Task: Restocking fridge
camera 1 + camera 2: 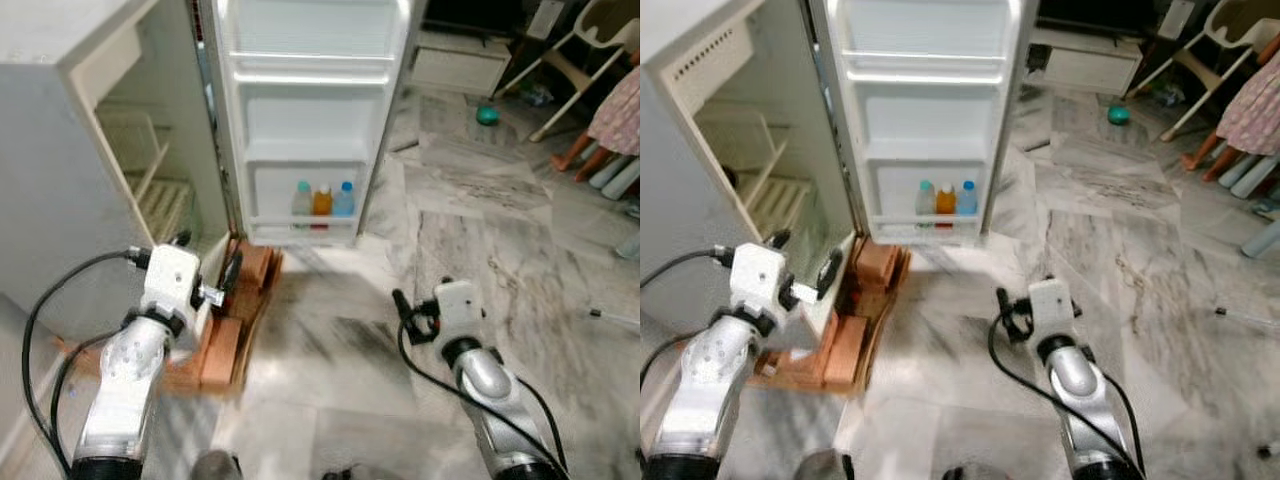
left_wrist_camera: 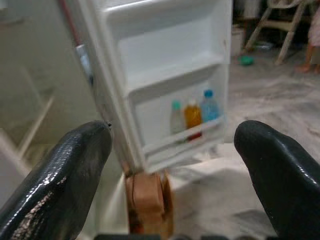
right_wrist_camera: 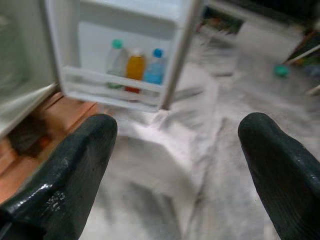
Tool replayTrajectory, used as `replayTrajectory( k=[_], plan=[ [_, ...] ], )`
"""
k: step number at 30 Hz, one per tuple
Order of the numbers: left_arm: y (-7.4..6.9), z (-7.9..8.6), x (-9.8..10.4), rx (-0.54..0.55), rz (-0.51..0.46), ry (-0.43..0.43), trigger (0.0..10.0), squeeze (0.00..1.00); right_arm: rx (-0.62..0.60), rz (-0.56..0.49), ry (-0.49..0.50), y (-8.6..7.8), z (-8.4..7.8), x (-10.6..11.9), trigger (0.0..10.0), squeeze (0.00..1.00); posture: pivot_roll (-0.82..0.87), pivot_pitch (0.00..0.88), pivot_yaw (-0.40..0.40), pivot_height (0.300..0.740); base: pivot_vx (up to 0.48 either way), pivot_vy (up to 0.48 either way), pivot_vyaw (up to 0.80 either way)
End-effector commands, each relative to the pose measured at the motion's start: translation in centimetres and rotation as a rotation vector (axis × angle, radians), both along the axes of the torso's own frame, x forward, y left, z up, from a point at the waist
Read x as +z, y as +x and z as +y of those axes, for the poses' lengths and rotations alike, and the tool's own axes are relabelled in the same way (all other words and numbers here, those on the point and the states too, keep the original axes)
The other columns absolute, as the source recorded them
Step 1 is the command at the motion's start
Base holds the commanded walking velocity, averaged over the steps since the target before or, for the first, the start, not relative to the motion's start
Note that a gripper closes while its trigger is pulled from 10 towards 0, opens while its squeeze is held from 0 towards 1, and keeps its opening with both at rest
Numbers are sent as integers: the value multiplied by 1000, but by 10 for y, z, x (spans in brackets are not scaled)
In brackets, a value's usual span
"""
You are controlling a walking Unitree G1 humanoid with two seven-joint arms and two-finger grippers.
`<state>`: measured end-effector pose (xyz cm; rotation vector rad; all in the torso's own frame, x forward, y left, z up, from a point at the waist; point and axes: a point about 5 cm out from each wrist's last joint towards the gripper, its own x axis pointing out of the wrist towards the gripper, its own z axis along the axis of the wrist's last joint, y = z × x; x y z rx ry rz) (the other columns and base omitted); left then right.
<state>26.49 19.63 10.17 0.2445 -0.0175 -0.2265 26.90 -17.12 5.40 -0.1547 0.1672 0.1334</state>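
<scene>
A: Where did the stock stand at that moment?

B: Three small bottles stood upright in the lowest rack of the open white fridge door [image 1: 310,110]: a clear plastic bottle with a green cap [image 1: 302,200] on the left, an orange-filled bottle with a pale cap [image 1: 322,201] in the middle, and a pale blue bottle with a blue cap [image 1: 344,199] on the right. They stood close side by side behind the white rail [image 3: 112,80]. The racks above looked bare.

A: And the grippers?

B: The left gripper [image 2: 172,150] hovered well above the wooden block stand [image 1: 235,320] under the fridge, its two black fingers spread wide with nothing between them. The right gripper [image 3: 175,160] hung over the grey marbled floor [image 1: 480,230], well short of the door, equally wide and empty.

A: How would those bottles handle?

B: Light, I judged, and fairly stiff if full, though thin plastic could give under a hard pinch. The smooth round sides looked slippery. The best hold seemed mid-body, above the rail, on an end bottle where a finger had room; the middle one sat too snug between its neighbours.

A: Any risk?

B: A nudge might have toppled the neighbours, though the rail should have kept them in.
</scene>
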Motion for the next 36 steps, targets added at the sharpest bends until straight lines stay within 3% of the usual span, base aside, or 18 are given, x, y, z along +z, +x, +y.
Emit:
replayTrajectory(
  k=[1,5,6,10,20,36],
  plan=[
    [-1,4,4,38,-13,20,10000,0,7,-40,-12,4,2,8,10000,0,90,32,-100,740,0,-420,0],
    [-4,-1,4,48,-18,68,10000,0,0,-59,23,7,4,12,10000,0,98,28,-110,740,291,-377,0],
    [-6,-10,6,19,-26,81,10000,0,2,-68,32,8,6,14,10000,0,101,20,-114,740,360,-311,-800],
    [-7,-16,1,4,-10,99,10000,0,7,-79,42,11,10,16,10000,0,97,13,-113,740,381,-287,-800],
    [-4,3,-10,70,47,75,10000,0,4,-118,48,15,12,22,10000,0,86,8,-99,740,435,-24,-800],
    [2,4,-10,86,38,69,10000,0,48,-211,60,20,24,37,10000,0,86,2,-95,740,479,0,-800]
  ],
)
